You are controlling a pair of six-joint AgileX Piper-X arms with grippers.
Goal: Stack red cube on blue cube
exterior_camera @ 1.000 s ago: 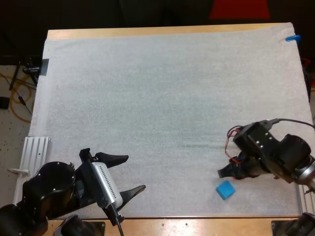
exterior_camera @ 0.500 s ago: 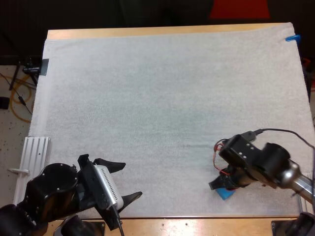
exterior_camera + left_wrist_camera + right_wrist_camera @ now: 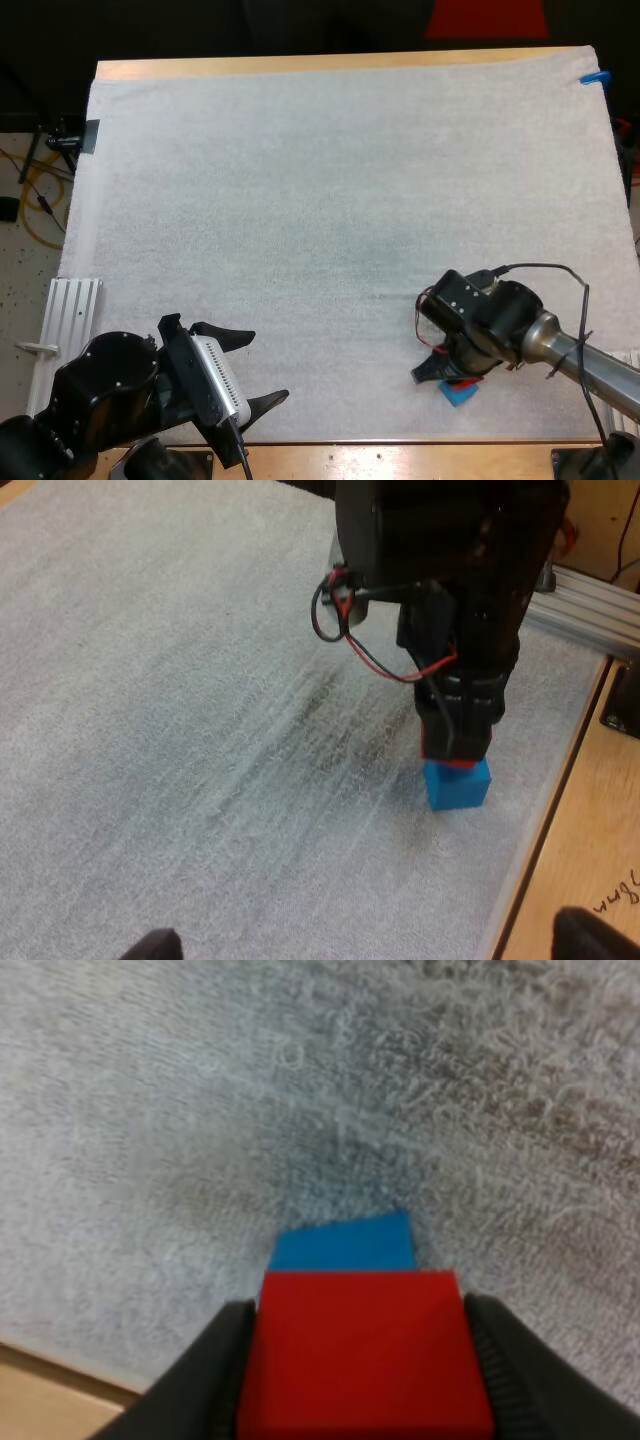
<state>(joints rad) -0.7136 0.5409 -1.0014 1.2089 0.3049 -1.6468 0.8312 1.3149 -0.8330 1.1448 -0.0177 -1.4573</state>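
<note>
**Red cube held over blue cube, near right corner of the surface**

The right tool pinches the red cube between its two black fingers, one pressed on each of two opposite side faces. The blue cube sits on the white mat close to the near edge of the surface, towards its near right corner. The red cube lies directly above the blue one. In the right wrist view only a strip of the blue top face shows beyond the red cube's far edge, so the two are roughly but not exactly in line. Whether the red cube already rests on the blue top or hangs just above it cannot be told.

The left tool is spread and grips nothing. It sits at the near left corner, well apart from both cubes.

Handling, as a judgement: the red cube looks small, rigid and light, with flat, smooth faces. A grip across two parallel sides, as here, suits it, and modest pressure should hold it without slip. The blue cube stands loose on the soft, fibrous mat and is likely to slide or tip if it is nudged sideways. The red cube should therefore come down square and be let go only once it is fully supported.
</note>
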